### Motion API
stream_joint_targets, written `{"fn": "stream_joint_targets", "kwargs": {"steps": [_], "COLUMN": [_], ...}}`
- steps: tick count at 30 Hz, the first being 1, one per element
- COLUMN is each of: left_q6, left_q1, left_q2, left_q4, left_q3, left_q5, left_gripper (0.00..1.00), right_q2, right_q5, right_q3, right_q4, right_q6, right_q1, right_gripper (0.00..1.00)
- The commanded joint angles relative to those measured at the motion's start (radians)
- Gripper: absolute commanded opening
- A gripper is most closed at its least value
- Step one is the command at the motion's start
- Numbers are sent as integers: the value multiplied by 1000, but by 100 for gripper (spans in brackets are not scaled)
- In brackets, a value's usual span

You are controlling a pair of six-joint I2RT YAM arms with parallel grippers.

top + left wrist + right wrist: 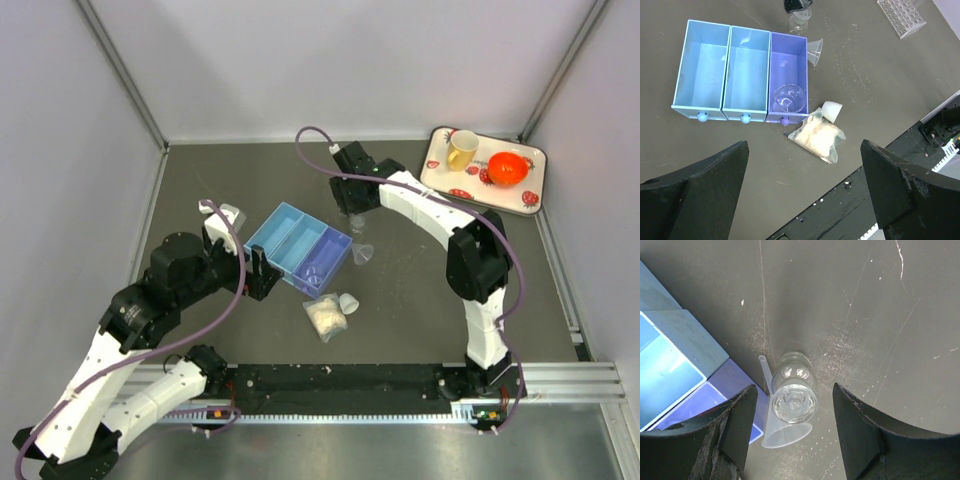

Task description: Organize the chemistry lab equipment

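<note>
Hovering over the dark table [410, 300], the right gripper [795, 389] had its jaws spread wide and empty; a tiny clear glass beaker [793, 401] stood between them, touching neither, just beside a clear plastic funnel [786, 434] lying on its side. The left gripper [804, 146] hung with jaws wide apart, holding nothing, near the blue three-compartment plastic tray [715, 111], whose purple end compartment held another clear beaker [789, 97]. A small clear bag of white material [816, 137] lay just beside that tray
</note>
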Motion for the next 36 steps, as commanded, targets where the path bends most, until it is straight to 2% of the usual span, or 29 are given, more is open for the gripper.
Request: {"fn": "stream_joint_targets", "kwargs": {"steps": [1, 30, 36], "left_q6": [16, 30, 30], "left_q1": [4, 4, 2], "left_q2": [3, -8, -8], "left_q4": [29, 33, 30], "left_q3": [9, -6, -5], "left_q5": [-1, -7, -9], "left_gripper": [99, 99, 99], "right_q2": [16, 104, 105], "right_q5": [2, 14, 14], "right_q3": [37, -63, -67], "right_q4": [4, 11, 21], "right_q6": [16, 30, 32], "right_q1": [-1, -5, -5], "right_gripper": [63, 65, 61]}}
